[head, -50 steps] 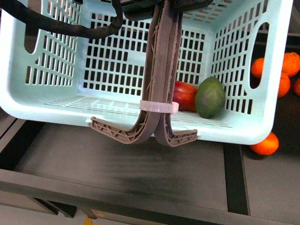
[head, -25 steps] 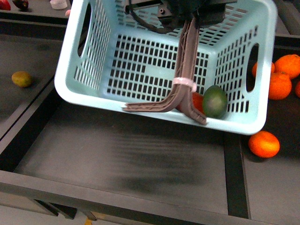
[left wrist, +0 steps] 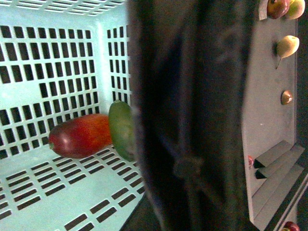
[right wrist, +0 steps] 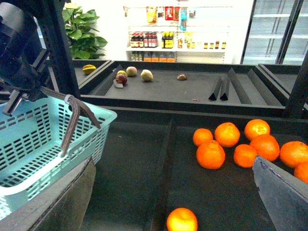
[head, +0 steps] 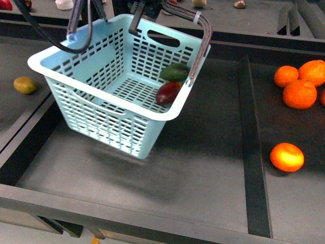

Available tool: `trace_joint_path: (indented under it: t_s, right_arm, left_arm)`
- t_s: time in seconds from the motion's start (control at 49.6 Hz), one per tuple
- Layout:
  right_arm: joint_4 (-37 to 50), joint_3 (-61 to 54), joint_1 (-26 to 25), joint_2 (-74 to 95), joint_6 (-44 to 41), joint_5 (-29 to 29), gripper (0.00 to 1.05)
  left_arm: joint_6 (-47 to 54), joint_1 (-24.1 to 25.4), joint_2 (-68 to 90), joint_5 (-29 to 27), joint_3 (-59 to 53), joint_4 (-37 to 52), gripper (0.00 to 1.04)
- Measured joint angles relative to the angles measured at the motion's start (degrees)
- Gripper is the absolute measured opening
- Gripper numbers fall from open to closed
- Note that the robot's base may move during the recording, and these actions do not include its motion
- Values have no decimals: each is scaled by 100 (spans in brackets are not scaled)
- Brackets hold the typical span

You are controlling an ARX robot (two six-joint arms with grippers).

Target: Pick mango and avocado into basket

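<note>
The basket [head: 109, 109] hung in the air above the dark tray [head: 203, 168], tipped to one side, because the left gripper [head: 147, 6] held it up by its brown-grey handle [head: 200, 40] at the far edge of the front view. The left pincer looked closed around that handle, which filled the middle of the left wrist view as a big dark blur. Since the basket leaned, the mango [head: 168, 92] and the avocado [head: 175, 72] had rolled to the right side of the basket floor, and they lay there touching each other, the avocado on the far side of the mango. Both fruits were inside, so the picking job looked done, and the basket most likely only needed setting down. The right gripper [right wrist: 173, 192] held nothing, and its two grey fingers [right wrist: 281, 192] stood wide apart, so it was open. The table was a dark grey shelf split into trays by raised bars. A pile of oranges [head: 299, 81] sat in the tray on the right, with one orange [head: 287, 156] lying nearer by itself. A small yellow-green fruit [head: 24, 85] lay on the left. Far behind, a bright shop wall showed shelves of bottles [right wrist: 159, 39], a green plant [right wrist: 84, 33] and glass fridge doors [right wrist: 274, 31].
</note>
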Motion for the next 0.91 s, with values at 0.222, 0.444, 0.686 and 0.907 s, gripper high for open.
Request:
trace_joint_path:
  t_s: [0.222, 0.444, 0.686, 0.907]
  right_arm:
    - [0, 0, 0, 0, 2, 0, 97]
    - [0, 0, 0, 0, 2, -2, 97]
    - [0, 0, 0, 0, 2, 0, 97]
    - [0, 0, 0, 0, 2, 0, 97]
  left_arm:
    - [-634, 42, 553, -7, 529, 546, 5]
    - [-1480, 184, -417, 129, -1853, 1768, 14]
    - [-1167, 197, -1878, -83, -4039, 2059, 71]
    - [-787, 293, -4507, -286, -6612, 2232, 98]
